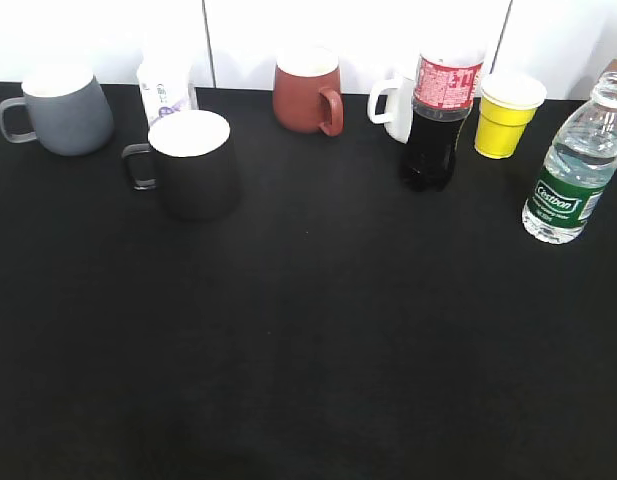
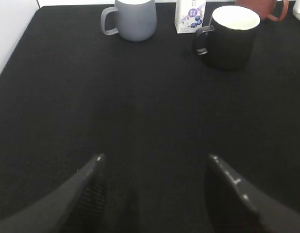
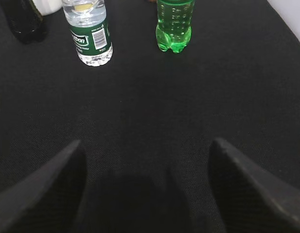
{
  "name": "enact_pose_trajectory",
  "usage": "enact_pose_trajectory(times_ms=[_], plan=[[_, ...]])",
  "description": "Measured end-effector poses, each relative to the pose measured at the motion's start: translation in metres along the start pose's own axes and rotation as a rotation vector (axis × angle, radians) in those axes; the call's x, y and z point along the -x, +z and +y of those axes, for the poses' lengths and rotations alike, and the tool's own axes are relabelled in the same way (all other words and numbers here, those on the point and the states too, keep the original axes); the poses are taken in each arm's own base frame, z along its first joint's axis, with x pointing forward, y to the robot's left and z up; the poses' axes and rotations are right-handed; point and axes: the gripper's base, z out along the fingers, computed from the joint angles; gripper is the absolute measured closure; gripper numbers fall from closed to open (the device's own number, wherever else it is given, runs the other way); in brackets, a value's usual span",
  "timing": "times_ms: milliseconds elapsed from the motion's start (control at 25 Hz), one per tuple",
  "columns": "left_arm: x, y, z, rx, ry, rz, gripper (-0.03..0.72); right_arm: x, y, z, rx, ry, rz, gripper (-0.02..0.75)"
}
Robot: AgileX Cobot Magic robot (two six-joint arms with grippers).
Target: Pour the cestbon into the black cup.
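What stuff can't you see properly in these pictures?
- white mug, exterior view: mostly hidden behind the cola bottle.
- small carton, exterior view: its bottom is hidden by the black cup, and its print is too blurry to read.
- green bottle, right wrist view: its top is cut off by the edge.
- cestbon, exterior view: its cap is cut off by the right edge.

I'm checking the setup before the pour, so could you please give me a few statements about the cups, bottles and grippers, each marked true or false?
1. The cestbon stands upright at the table's right end. True.
2. The black cup lies on its side. False: it stands upright, opening up.
3. The right gripper holds the cestbon. False: it is open and empty, short of the bottle.
4. The left gripper is open. True.
5. The cola bottle stands between the red mug and the yellow cup. True.
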Motion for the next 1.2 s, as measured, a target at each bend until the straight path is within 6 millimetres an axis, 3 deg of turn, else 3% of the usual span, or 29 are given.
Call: enact_pose_trajectory(times_ms=[480,600,800,960,1040,1160,1200], plan=[[0.000,0.000,0.000,0.005,0.003,-0.002,0.209,0.000,0.000,0.000,0.000,0.000,0.000,0.146],[0.021,0.003,0.000,0.006,0.007,-0.094,0.209,0.000,0.000,0.000,0.000,0.000,0.000,0.146],[0.077,0.055,-0.004,-0.006,0.011,-0.241,0.209,0.000,0.000,0.000,0.000,0.000,0.000,0.146],[0.104,0.108,-0.005,-0.015,0.010,-0.337,0.209,0.000,0.000,0.000,0.000,0.000,0.000,0.146],[0.090,0.139,-0.005,-0.018,0.014,-0.349,0.209,0.000,0.000,0.000,0.000,0.000,0.000,0.146],[0.053,0.174,-0.004,-0.026,0.005,-0.370,0.209,0.000,0.000,0.000,0.000,0.000,0.000,0.146],[0.051,0.182,-0.006,-0.044,0.017,-0.386,0.209,0.000,0.000,0.000,0.000,0.000,0.000,0.146]])
